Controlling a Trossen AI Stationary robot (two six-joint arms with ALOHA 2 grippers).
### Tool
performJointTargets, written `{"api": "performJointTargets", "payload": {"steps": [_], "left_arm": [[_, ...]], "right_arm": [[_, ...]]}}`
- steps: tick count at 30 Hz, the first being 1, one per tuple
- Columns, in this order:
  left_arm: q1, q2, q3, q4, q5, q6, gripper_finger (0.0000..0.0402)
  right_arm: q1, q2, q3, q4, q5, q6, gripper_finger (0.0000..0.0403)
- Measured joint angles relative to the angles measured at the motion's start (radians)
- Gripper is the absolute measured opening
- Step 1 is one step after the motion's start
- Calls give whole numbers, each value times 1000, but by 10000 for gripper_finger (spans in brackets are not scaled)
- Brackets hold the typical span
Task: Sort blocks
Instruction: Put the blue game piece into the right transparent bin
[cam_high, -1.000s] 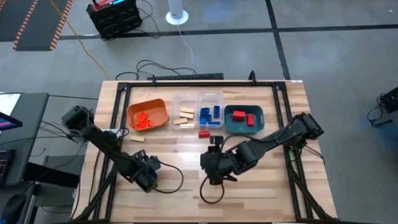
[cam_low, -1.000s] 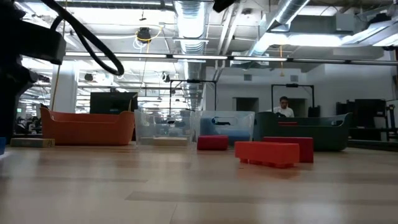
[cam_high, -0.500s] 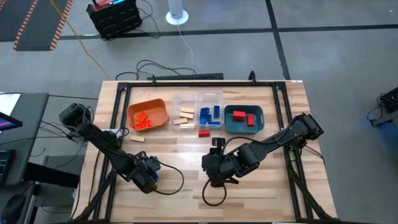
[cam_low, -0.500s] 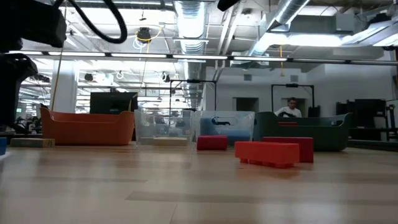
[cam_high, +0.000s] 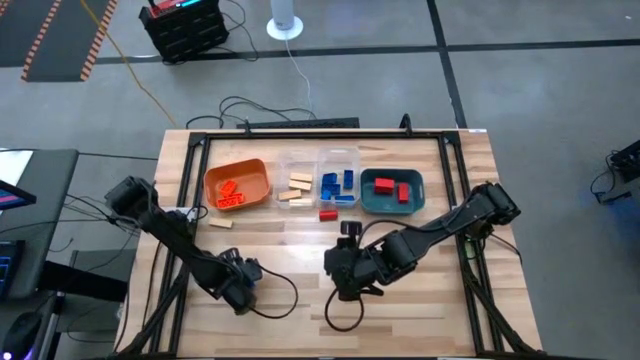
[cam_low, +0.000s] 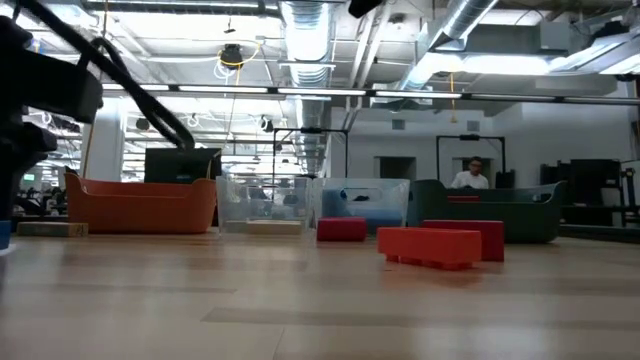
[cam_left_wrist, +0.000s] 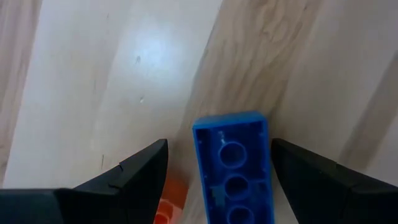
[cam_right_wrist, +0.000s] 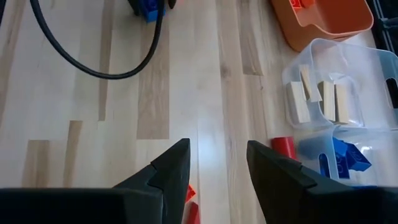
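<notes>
A blue brick (cam_left_wrist: 233, 180) lies upside down on the table near its front left, its hollow underside up. My left gripper (cam_left_wrist: 219, 144) points down over it, open, one finger on each long side with wood showing in both gaps. Beside it lies an orange brick (cam_left_wrist: 169, 208). My right gripper (cam_high: 350, 280) hangs open high above the table's middle, nothing between its fingers. Under it lie red bricks (cam_low: 430, 245). Another red brick (cam_high: 327, 214) and a tan brick (cam_high: 221, 223) lie loose before the trays.
Along the far side stand an orange tray (cam_high: 250, 172) with orange bricks, a clear tray (cam_high: 297, 160) with tan bricks, a clear tray (cam_high: 340, 158) with blue bricks and a teal tray (cam_high: 392, 208) with red bricks. A person (cam_low: 470, 178) shows in the room behind.
My left gripper has come down a little toward the blue brick, with its fingers still apart. The brick has stayed where it was.
</notes>
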Motion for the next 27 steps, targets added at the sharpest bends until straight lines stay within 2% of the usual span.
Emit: {"api": "performJointTargets", "payload": {"steps": [3,5,12,17,23,27], "left_arm": [[0,8,1,2,-2,24,275],[0,9,1,4,-5,44,256],[0,9,2,-12,-36,139,126],[7,2,1,-15,-53,181,126],[8,-114,-1,-34,-242,207,126],[8,-206,-1,30,-455,279,128]], "right_arm": [[0,0,0,2,-1,0,191],[0,0,0,3,-1,0,191],[1,0,0,7,-2,8,191],[4,0,-1,-4,-1,43,191],[8,1,-89,22,14,52,191],[6,1,-176,166,70,44,191]]}}
